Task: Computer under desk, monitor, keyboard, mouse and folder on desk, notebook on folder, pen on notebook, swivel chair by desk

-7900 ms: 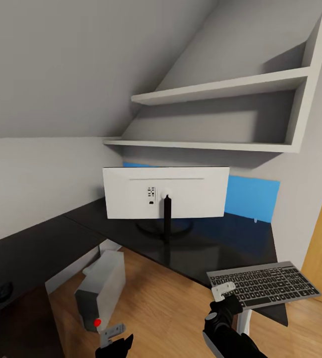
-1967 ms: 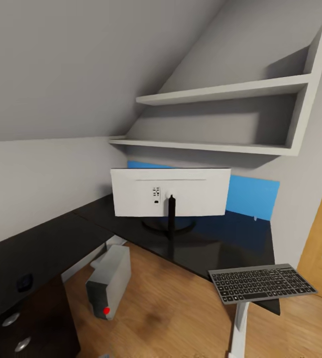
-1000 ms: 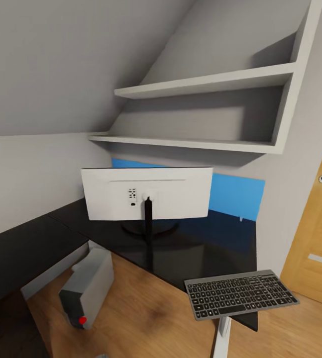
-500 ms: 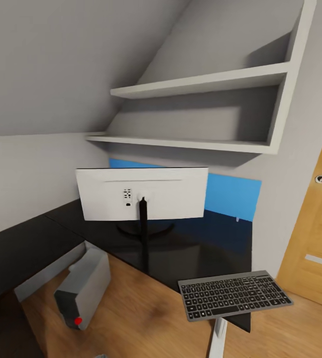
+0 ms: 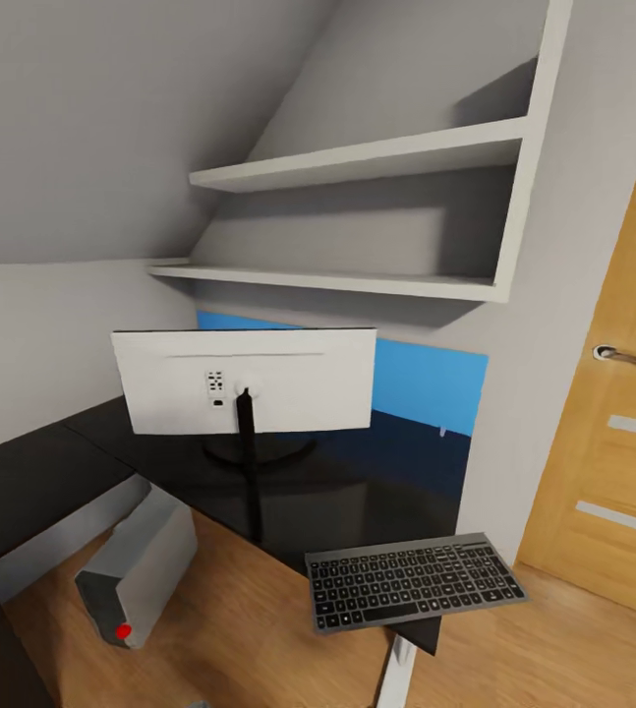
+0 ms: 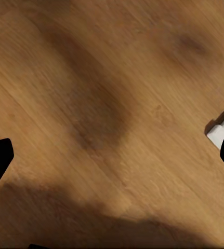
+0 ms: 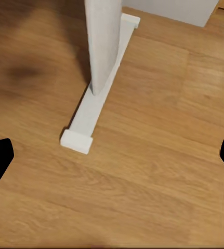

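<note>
The monitor (image 5: 244,393) stands on the glossy black desk (image 5: 376,501) with its white back toward me. Flat on the desk's near right corner lies the dark-grey keyboard (image 5: 414,582), its front edge hanging slightly over the edge. The light-grey computer (image 5: 139,565) rests tilted on the wooden floor under the desk, red dot facing me. My left gripper (image 6: 112,161) is open over bare floor. My right gripper (image 7: 112,161) is open too, hanging over the floor beside the desk's white leg (image 7: 102,46). The mouse, folder, notebook, pen and swivel chair are out of view.
Two white wall shelves (image 5: 357,157) hang above the desk under a sloping ceiling. A blue panel (image 5: 426,379) covers the wall behind the monitor. A wooden door (image 5: 612,452) with a handle stands at the right. The leg's white foot (image 7: 93,116) lies on the floor.
The camera has swung to the right: monitor, keyboard and computer slid left in the picture and more of the door shows. Both grippers, earlier raised near keyboard and computer, now hang low over the floor.
</note>
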